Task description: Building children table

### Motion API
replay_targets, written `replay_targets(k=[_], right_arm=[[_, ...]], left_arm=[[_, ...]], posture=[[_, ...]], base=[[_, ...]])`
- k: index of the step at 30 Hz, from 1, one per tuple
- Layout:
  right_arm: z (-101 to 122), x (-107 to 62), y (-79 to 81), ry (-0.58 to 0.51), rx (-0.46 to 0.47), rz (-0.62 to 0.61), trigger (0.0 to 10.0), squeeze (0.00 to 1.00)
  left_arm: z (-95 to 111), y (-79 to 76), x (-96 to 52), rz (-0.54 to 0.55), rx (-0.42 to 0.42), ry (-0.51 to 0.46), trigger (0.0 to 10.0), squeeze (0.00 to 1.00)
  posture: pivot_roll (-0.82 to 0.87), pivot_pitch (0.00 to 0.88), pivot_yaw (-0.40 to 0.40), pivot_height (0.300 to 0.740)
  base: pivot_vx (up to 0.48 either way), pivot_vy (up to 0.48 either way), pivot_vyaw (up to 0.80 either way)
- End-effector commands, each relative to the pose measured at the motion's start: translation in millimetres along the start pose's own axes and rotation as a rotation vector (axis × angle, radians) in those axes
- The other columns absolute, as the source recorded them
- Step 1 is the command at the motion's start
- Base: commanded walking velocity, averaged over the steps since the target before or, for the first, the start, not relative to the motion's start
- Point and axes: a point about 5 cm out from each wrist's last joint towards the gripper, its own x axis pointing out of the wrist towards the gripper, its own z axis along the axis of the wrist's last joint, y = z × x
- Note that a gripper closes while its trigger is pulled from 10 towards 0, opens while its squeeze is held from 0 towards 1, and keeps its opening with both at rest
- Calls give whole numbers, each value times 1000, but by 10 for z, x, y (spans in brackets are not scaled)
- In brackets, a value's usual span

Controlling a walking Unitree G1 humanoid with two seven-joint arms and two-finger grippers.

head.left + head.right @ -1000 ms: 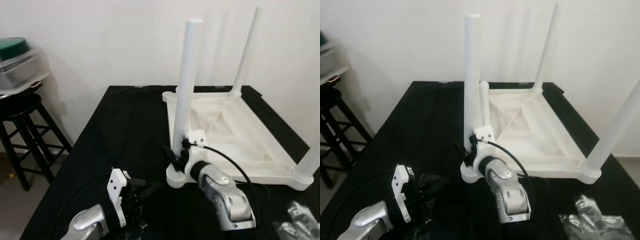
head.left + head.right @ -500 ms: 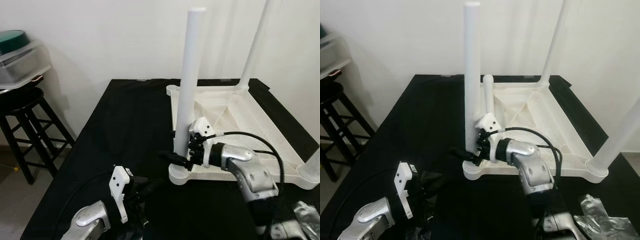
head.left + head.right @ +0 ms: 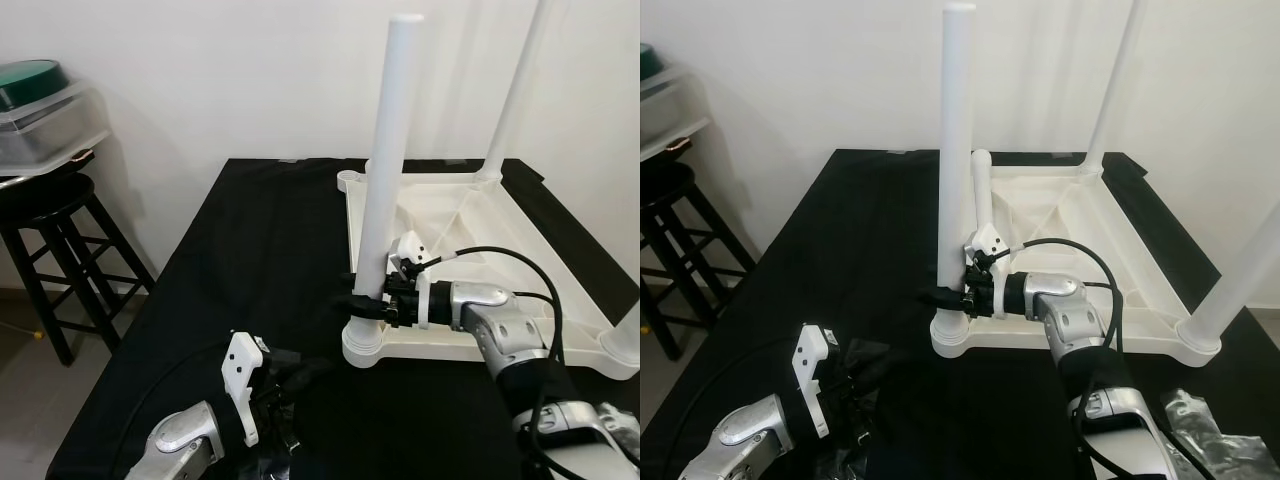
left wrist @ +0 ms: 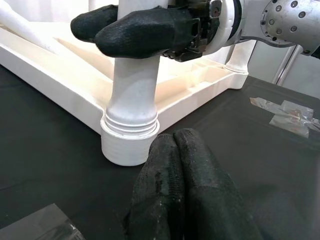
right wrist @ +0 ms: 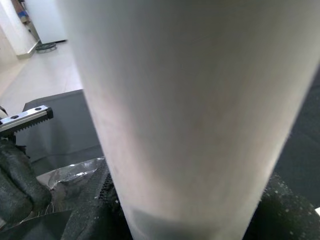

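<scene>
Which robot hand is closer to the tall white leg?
Right. The right gripper is clamped around the leg near its base; the left gripper sits shut, lower down, in front of it.

Right silver arm extends forward and inward, forearm level; its two-finger black right gripper (image 3: 362, 302) is clamped around a white cylindrical plastic table leg (image 3: 385, 190) near the base. Left silver arm sits low; left gripper (image 4: 175, 150) has fingers pressed together, empty.
</scene>
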Motion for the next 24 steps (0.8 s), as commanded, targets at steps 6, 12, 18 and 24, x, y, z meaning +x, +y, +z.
replay_targets(k=[6,12,18,24], right_arm=[[-195,-107,107,20,5,-114,0,0],[-511,401,813,29,234,-750,0,0],[-409,334,624,-36,226,-717,2471,0],[-209,361,600,-98,227,-612,10000,1000]], left_arm=[[-29,-7,-16,3,-7,7,10000,0],[-20,5,-26,3,-16,6,10000,0],[-29,4,-6,4,-14,6,10000,0],[-29,17,17,14,-13,1,10000,0]], posture=[[-36,0,-8,740],[-52,0,-4,740],[-51,0,-18,740],[-58,0,-12,740]], base=[[0,0,0],[0,0,0],[0,0,0],[0,0,0]])
